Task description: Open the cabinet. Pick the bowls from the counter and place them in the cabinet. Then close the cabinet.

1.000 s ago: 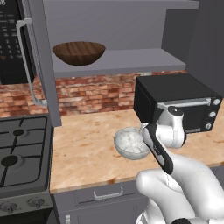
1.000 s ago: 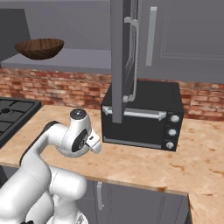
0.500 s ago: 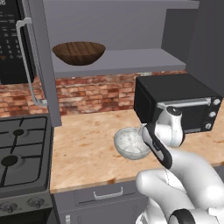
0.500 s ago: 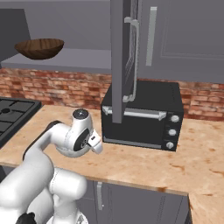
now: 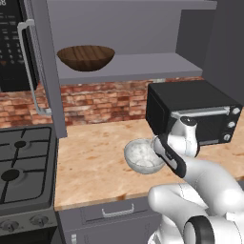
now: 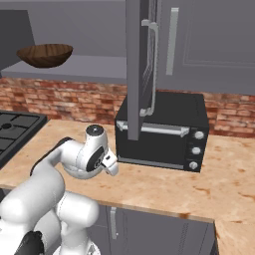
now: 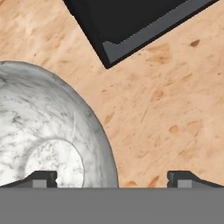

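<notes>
Spread to its widest, the two-finger gripper [image 7: 112,177] hangs over the right rim of the white-grey speckled marble bowl [image 7: 48,135], one dark fingertip [image 7: 41,178] inside it, one outside, gripping nothing. That bowl sits on the light tan mottled counter [image 5: 90,162]; the dark-brown wooden bowl [image 5: 86,57] rests on the open grey cabinet's shelf [image 5: 143,66].

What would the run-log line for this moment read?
cabinet: open | wooden bowl: on shelf | marble bowl: on counter | gripper: open, straddling bowl rim

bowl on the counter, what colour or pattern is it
White-grey marbled bowl, clearest in the hand view.
</notes>
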